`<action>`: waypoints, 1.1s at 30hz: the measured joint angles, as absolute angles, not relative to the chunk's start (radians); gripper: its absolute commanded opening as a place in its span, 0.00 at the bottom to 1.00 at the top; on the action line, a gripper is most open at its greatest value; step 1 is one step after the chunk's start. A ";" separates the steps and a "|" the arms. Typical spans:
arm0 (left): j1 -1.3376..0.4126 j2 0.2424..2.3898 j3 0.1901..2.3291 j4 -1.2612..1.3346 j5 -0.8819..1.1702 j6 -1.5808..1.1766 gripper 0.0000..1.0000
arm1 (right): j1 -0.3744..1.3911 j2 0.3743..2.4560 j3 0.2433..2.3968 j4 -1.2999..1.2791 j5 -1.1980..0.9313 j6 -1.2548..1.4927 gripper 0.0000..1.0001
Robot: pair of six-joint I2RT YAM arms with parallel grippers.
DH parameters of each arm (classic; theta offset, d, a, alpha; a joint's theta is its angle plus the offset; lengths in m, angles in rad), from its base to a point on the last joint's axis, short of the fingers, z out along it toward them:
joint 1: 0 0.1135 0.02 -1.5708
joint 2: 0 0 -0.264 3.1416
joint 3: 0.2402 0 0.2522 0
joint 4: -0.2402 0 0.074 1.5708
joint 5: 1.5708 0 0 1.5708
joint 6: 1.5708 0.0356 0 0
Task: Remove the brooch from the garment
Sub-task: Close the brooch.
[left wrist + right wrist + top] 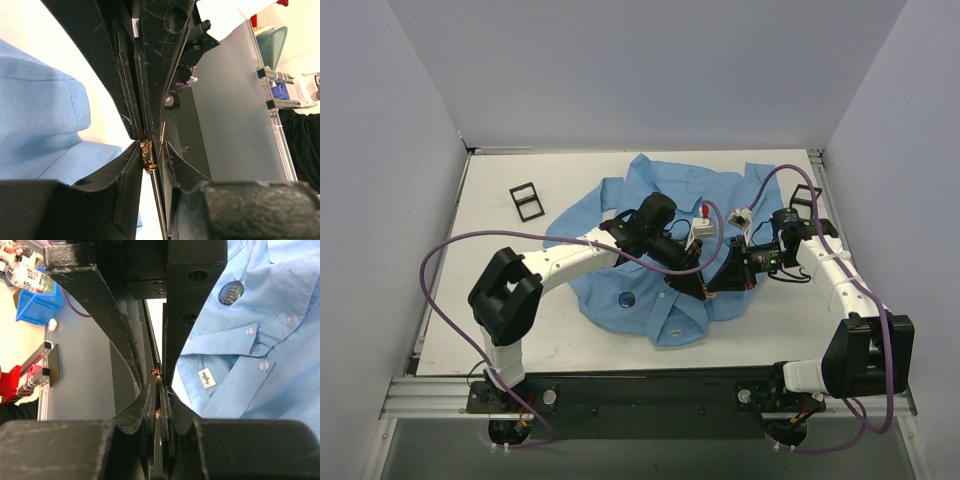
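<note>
The brooch is held up above the garment, where the pincers meet in the top view. The right pincer holds it, and the left pincer's tips are at it too.

The left pincer and right pincer meet tip to tip around the tiny brass-coloured brooch. The right is closed on it. The left shows a thin slit, and you cannot tell whether it grips.

The brooch is a small, brass-coloured piece. It looks tiny above the rumpled light blue shirt, which is spread on the white bench.
</note>
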State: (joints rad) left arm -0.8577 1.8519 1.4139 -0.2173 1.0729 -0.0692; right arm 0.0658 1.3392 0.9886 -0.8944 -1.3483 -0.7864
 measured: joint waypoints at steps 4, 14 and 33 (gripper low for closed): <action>-0.858 1.852 1.414 -0.215 1.066 -0.072 0.27 | 0.066 1.339 0.989 -0.894 -1.351 -0.787 0.00; -0.858 1.852 1.414 -0.213 1.049 -0.088 0.24 | 0.065 1.339 0.989 -0.894 -1.350 -0.788 0.00; -0.858 1.860 1.414 -0.204 1.044 -0.097 0.23 | 0.065 1.339 0.989 -0.891 -1.341 -0.789 0.00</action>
State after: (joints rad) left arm -0.8577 1.8599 1.4139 -0.2043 1.0435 -0.0971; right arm 0.0650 1.3392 0.9886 -0.8909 -1.3415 -0.7887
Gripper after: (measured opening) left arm 0.237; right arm 0.057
